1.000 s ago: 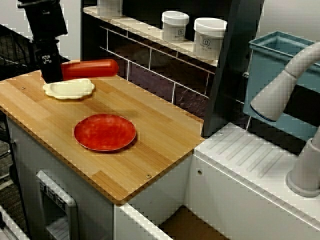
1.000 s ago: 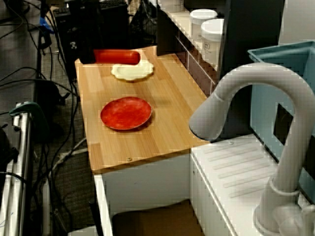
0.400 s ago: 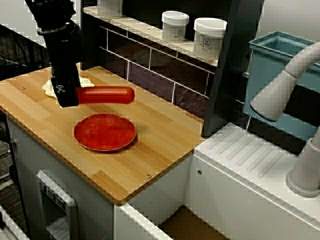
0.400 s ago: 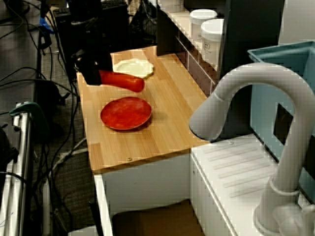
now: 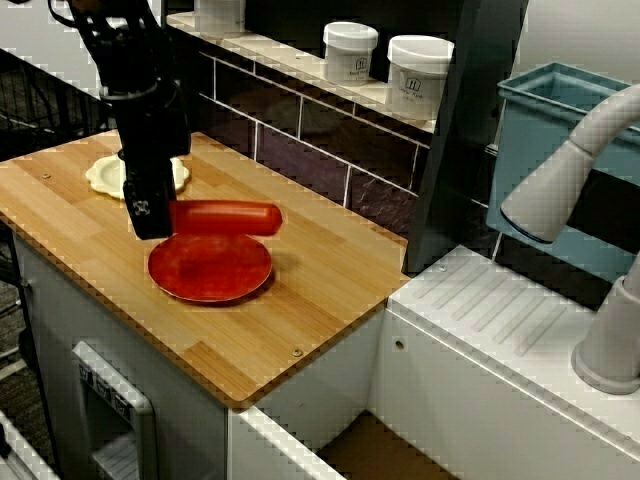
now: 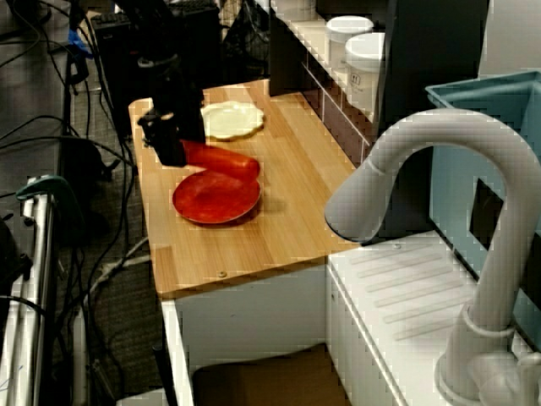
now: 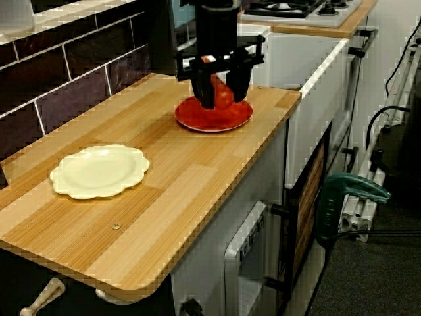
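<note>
In the view from the front, my black gripper (image 5: 150, 218) is shut on one end of a red sausage (image 5: 226, 218), which sticks out level to the right. The sausage hangs just above the red plate (image 5: 212, 272) on the wooden counter (image 5: 320, 290). The view from the sink side shows the gripper (image 6: 169, 145) holding the sausage (image 6: 222, 161) over the red plate's (image 6: 215, 200) far rim. Looking along the counter, the fingers (image 7: 205, 95) straddle the sausage (image 7: 223, 96) above the red plate (image 7: 214, 120). A cream scalloped plate (image 7: 99, 171) lies bare behind the gripper.
Two white jars (image 5: 350, 50) (image 5: 418, 75) stand on the shelf above the dark tiled wall. A teal bin (image 5: 560, 150), a grey faucet (image 5: 585, 175) and a white drainboard (image 5: 500, 320) lie to the right. A stove (image 7: 289, 8) sits beyond the counter.
The gripper has carried the sausage from above the cream plate, toward the front and right and downward, to just over the red plate. The cream plate is now uncovered.
</note>
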`<state>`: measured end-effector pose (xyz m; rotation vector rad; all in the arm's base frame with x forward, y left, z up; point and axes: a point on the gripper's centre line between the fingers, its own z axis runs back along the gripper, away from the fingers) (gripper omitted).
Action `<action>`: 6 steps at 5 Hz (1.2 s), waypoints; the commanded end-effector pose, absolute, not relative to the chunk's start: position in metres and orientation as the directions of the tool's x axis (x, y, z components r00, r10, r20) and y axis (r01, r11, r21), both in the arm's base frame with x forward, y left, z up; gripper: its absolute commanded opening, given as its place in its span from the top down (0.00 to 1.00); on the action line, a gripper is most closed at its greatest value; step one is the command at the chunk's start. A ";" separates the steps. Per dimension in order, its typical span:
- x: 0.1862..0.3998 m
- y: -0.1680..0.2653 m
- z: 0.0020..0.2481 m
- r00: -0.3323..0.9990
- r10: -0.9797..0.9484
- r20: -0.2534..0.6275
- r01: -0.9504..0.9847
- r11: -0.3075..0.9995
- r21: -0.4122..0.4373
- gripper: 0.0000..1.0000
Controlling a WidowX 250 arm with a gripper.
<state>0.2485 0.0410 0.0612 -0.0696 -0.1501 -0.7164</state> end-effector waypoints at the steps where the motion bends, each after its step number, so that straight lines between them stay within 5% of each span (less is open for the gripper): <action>1: 0.247 0.045 0.049 0.750 -0.644 0.148 0.647 0.762 0.035 1.00; 2: 0.251 0.047 0.050 0.755 -0.641 0.139 0.643 0.765 0.038 0.00; 6: 0.264 0.065 0.096 0.712 -0.654 0.255 0.681 0.732 -0.021 0.00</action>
